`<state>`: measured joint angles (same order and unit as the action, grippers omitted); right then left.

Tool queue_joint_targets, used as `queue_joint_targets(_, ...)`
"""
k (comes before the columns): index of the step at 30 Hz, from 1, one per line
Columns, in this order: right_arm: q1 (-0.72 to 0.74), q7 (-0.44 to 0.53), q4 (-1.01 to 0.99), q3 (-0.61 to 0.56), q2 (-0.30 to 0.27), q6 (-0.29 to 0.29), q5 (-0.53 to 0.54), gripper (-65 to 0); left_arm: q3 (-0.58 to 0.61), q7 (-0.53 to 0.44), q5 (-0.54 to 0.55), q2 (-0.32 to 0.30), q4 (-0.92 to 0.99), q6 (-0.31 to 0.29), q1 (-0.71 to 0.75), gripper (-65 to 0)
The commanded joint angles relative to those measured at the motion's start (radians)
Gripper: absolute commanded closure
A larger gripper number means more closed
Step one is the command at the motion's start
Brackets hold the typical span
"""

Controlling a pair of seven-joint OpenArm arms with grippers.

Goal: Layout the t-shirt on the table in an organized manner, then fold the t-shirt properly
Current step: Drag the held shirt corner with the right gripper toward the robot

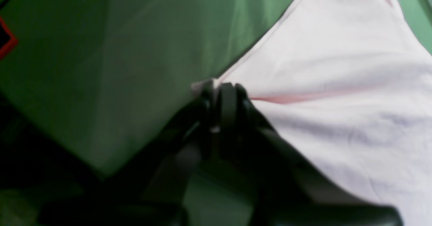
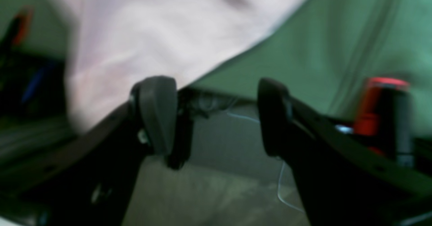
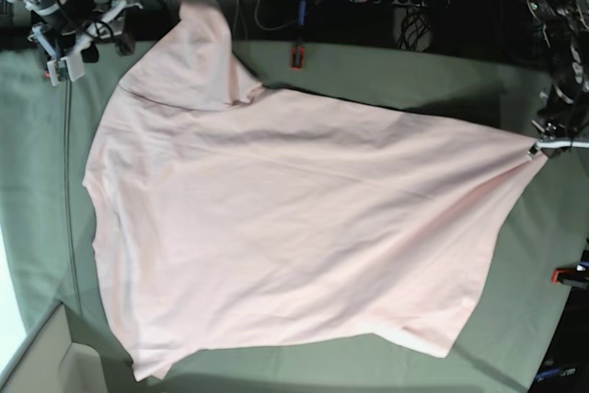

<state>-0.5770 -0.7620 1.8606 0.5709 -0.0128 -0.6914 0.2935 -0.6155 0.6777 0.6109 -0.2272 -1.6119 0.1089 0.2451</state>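
On the left of the base view we see our right gripper point(image 3: 57, 48) up at the table's point(image 3: 37, 181) far corner, just off the shirt's point(image 3: 276, 227) edge; in the right wrist view its jaws stand spread wide with nothing between them, the pink cloth lying just beyond the nearer finger point(image 2: 157, 114) and a red clamp point(image 2: 381, 108) blurred off to the side. Moving rightward, the shirt lies spread across most of the table, plain side up, one part bunched upward toward the far edge near another red clamp point(image 3: 296, 55), the lower hem reaching close to the near edge. Further right the cloth narrows to a stretched point, creases fanning out from it. At that point our left gripper point(image 3: 538, 146) has its jaws pressed together on a corner of the shirt; the left wrist view shows a small tuft of pink poking out past the closed fingers point(image 1: 226, 101), with a fold line running away from the pinch
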Motion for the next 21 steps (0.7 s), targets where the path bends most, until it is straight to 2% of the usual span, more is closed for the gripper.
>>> queue_joint_targets(1,0.021,0.008,-0.020,0.016,-0.002,-0.007,0.005,-38.1,-0.008,-0.019,0.001,-0.014,-0.005,0.001,-0.005,-0.1)
queue_joint_targets(12,0.225,0.008,-0.279,0.033,-0.013,-0.007,0.000,-38.3,-0.008,-0.019,0.001,-0.014,0.029,0.001,-0.007,-0.1)
queue_joint_targets(16,0.285,0.008,-0.387,0.034,-0.037,-0.007,-0.084,-38.3,-0.004,-0.019,0.001,-0.014,0.029,0.001,-0.010,-0.1)
queue_joint_targets(21,0.300,0.009,-0.427,0.030,-0.022,-0.007,-0.155,-38.2,-0.004,-0.019,0.001,-0.014,0.029,0.001,-0.010,-0.1)
